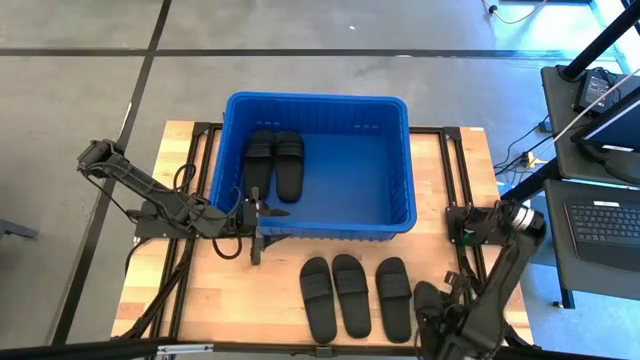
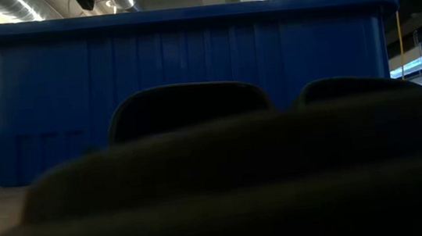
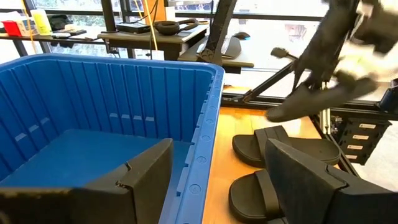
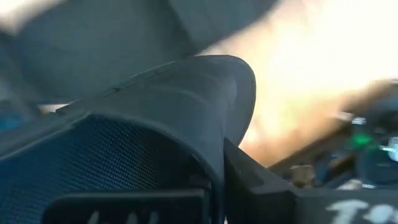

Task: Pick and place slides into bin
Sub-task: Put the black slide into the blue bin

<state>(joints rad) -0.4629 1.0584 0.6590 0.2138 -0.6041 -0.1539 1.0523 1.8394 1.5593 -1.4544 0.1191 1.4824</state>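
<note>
The blue bin [image 1: 318, 165] stands at the table's middle, toward the far edge. Two black slides [image 1: 274, 162] lie side by side on its floor, at its left. Three more slides [image 1: 350, 296] lie flat on the table in front of the bin. My right gripper [image 3: 339, 71] is shut on another slide [image 3: 308, 102], held in the air at the near right. My left gripper [image 3: 227, 186] hangs open above the bin's near rim [image 3: 208, 124], at its left end, touching nothing. My right gripper comes at the slide from above, pointing steeply down. Its fingers [image 4: 249, 177] pinch a thin curved edge of the slide [image 4: 217, 130]; I cannot tell whether that is strap or sole. The slide hangs tilted below the gripper, lifted clear of the table.
Black frame rails [image 1: 455, 170] run along the table on both sides of the bin. A desk with a laptop [image 1: 605, 215] stands beyond the right edge. The bin's right half [image 1: 365, 175] is bare floor. In the low view, slides close to the camera hide most of the table.
</note>
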